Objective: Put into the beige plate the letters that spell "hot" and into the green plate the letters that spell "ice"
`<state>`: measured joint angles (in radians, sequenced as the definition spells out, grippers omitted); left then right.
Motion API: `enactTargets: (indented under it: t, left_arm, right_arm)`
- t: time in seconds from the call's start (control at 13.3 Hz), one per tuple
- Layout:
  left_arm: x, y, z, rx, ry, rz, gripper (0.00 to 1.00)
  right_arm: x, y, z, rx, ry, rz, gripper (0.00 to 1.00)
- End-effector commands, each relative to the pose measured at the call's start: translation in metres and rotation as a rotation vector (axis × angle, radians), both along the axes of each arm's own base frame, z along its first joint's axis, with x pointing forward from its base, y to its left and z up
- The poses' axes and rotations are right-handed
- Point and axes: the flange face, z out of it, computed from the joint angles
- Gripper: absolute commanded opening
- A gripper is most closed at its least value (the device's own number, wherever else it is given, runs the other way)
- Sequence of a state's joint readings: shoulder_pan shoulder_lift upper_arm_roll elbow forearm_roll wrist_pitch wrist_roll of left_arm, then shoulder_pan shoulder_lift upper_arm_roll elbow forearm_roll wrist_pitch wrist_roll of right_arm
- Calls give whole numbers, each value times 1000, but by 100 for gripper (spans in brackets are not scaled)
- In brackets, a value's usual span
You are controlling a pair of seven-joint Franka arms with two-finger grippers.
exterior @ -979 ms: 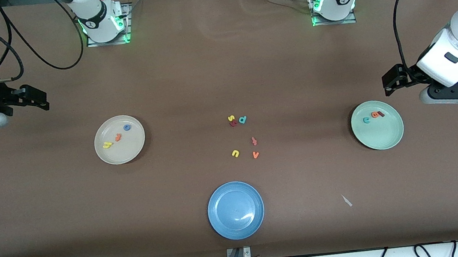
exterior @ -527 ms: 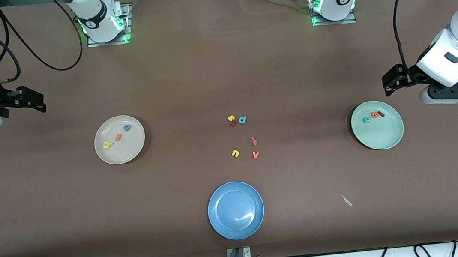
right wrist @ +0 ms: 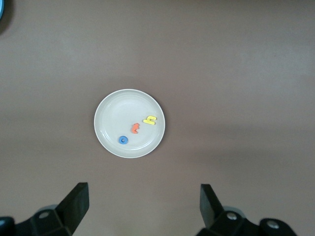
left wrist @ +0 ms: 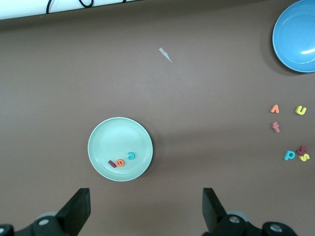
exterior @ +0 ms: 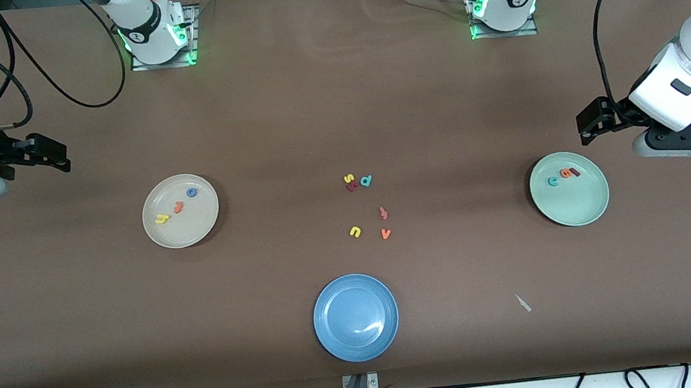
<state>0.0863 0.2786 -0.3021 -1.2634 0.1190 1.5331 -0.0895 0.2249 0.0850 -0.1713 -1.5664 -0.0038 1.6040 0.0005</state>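
The beige plate (exterior: 190,231) lies toward the right arm's end of the table and holds the yellow h (exterior: 162,219), orange t (exterior: 178,207) and blue o (exterior: 192,192). The green plate (exterior: 575,207) lies toward the left arm's end with the teal c (exterior: 553,181), orange e (exterior: 566,173) and dark red i (exterior: 574,172) in it. My right gripper (exterior: 52,156) hangs open and empty over bare table beside the beige plate (right wrist: 123,113). My left gripper (exterior: 594,120) is open and empty over bare table beside the green plate (left wrist: 113,137).
A blue plate (exterior: 355,316) sits near the front edge at mid-table. Loose letters lie in the middle: yellow s (exterior: 349,178), teal d (exterior: 366,181), a dark red letter (exterior: 352,186), a pinkish one (exterior: 383,212), yellow u (exterior: 355,232), orange v (exterior: 386,233). A pale scrap (exterior: 523,302) lies on the cloth.
My right gripper has hardly moved. The left arm, the plates and the letters have not moved.
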Motion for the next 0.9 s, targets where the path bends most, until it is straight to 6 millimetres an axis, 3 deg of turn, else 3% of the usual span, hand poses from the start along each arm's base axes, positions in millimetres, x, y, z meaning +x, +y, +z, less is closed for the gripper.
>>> enactTargets:
  t: [0.0, 0.3, 0.83]
  left_arm:
    - [-5, 1, 4, -23, -7, -20, 100]
    - [-5, 0, 4, -23, -7, -21, 100]
    - [-5, -3, 4, -11, -8, -24, 100]
  right_arm:
    - [4, -2, 6, -13, -5, -3, 100]
    - [5, -12, 5, -15, -2, -21, 100]
    - [5, -12, 5, -15, -2, -21, 100]
